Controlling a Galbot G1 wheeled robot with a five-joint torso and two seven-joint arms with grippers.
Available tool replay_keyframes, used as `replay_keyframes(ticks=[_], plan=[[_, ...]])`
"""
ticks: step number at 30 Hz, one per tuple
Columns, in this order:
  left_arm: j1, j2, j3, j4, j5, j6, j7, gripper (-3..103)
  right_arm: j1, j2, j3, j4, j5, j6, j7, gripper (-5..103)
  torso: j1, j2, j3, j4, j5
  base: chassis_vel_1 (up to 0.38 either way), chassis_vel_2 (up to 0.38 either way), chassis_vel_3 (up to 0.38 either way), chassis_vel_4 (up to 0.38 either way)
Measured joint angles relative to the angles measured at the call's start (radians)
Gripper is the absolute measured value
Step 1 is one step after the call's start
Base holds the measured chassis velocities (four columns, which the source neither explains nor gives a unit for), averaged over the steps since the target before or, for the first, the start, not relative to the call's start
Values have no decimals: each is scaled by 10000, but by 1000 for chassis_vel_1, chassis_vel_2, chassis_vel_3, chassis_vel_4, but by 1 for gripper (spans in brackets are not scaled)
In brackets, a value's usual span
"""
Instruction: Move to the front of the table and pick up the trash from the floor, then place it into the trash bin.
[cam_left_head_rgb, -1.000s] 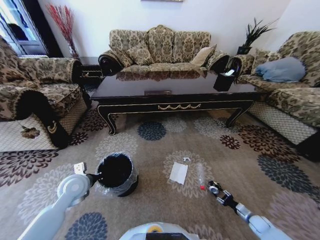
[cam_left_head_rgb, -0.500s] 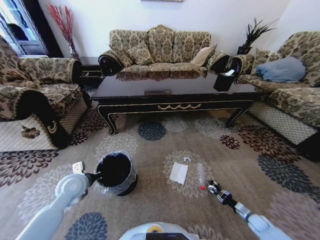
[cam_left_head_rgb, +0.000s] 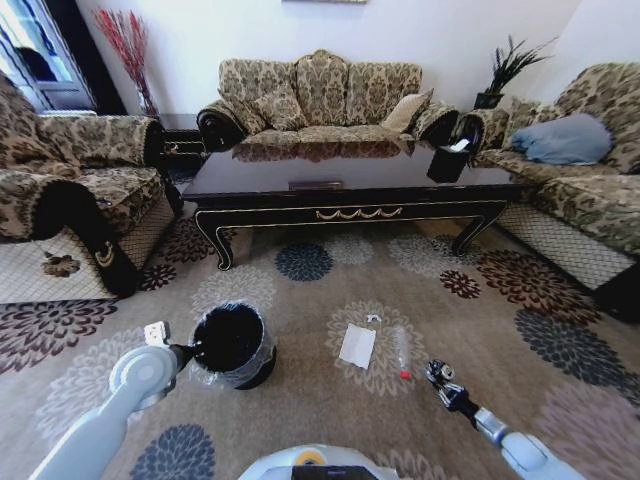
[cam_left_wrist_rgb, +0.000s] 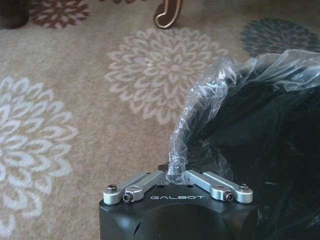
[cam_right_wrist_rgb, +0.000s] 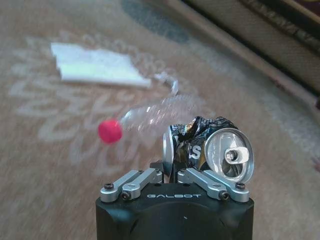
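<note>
Right gripper (cam_right_wrist_rgb: 173, 176) is clenched on a crushed can (cam_right_wrist_rgb: 210, 150), low over the floor (cam_left_head_rgb: 300, 400) beside the bottle (cam_left_head_rgb: 402, 352). Left gripper (cam_left_wrist_rgb: 176, 176) pinches the liner of the trash bin (cam_left_head_rgb: 232, 345). Advice: lift the can higher than the bin's rim, then carry it across, releasing only above the rim.

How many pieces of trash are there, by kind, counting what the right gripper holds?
Paper: 1
Bottle: 1
Pale bit: 1
Crushed can, in right gripper: 1
Total: 4
Left gripper grips the bin liner.
</note>
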Motion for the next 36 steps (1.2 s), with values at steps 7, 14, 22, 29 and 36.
replay_keyframes(ticks=[7, 14, 22, 29, 36], plan=[[-674, 347, 954, -18, 233, 0, 123, 0, -913, -295, 1051, 1793, 171, -6, 139, 8, 0, 0, 0, 2, 1, 0, 0, 0, 0], [-1731, 706, 2251, -122, 95, 0, 207, 0, -1578, -923, 1730, 3438, 663, -71, 199, 8, 1, -2, 0, -2, 1, 0, 0, 0, 0], [-2989, 889, 3992, 6, -82, 2, 279, 0, -2169, -1449, 2071, 6153, 1456, -804, 318, 8, 1, -2, 0, 4, -2, 0, 0, 0, 0], [-4496, 637, 5436, 424, -361, 1, 280, 0, -2662, -1565, 2328, 8191, 1697, -1527, 381, 8, 0, -2, 0, 1, -2, 0, 0, 0, 0], [-5496, 308, 6291, 680, -875, -4, -108, 0, -2832, -1668, 2163, 9860, 1888, -2177, 499, 8, 1, -2, 0, 0, 3, 0, 0, 0, 0]])
